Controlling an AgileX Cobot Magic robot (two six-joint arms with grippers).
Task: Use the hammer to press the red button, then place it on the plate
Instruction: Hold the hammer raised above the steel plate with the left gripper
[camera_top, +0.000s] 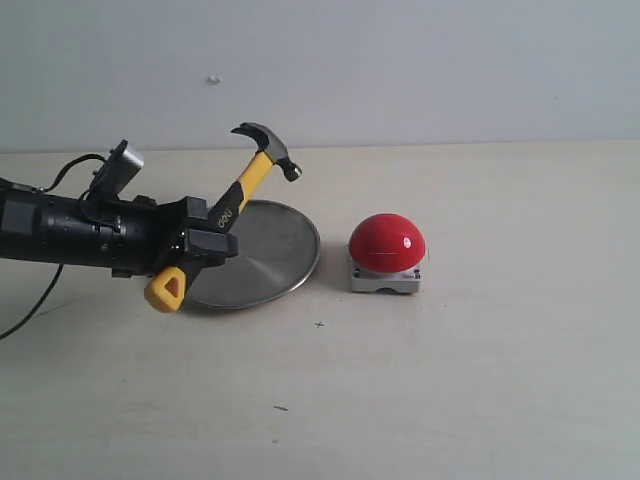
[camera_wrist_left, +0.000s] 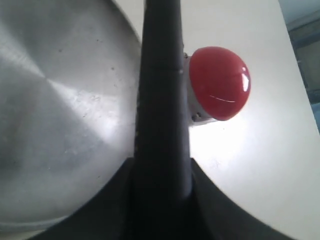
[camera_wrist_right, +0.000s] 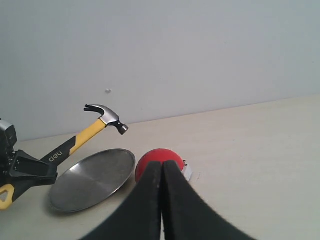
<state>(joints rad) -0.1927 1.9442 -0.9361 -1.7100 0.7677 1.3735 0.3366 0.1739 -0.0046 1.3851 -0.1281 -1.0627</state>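
Above the plate's (camera_top: 278, 262) 9 o'clock edge, the left gripper (camera_top: 205, 240) is clamped on the hammer (camera_top: 243, 190), low on its handle, with the head tilted up toward 1 o'clock.

The red button (camera_top: 387, 242) sits on the desk (camera_top: 480, 380) at 3 o'clock from the plate, just beside its rim, and the press looks yet to be done. Held so near the yellow loop, the heavy head could, I'd guess, twist in the jaws. It could also glance off the glossy dome and shove the base. A low swing might clip the plate's raised rim. Around the button the desk lies open at 3 and 6 o'clock, and a wall stands at 12. The right gripper (camera_wrist_right: 162, 169), fingers pressed together and empty, is out of the exterior view.
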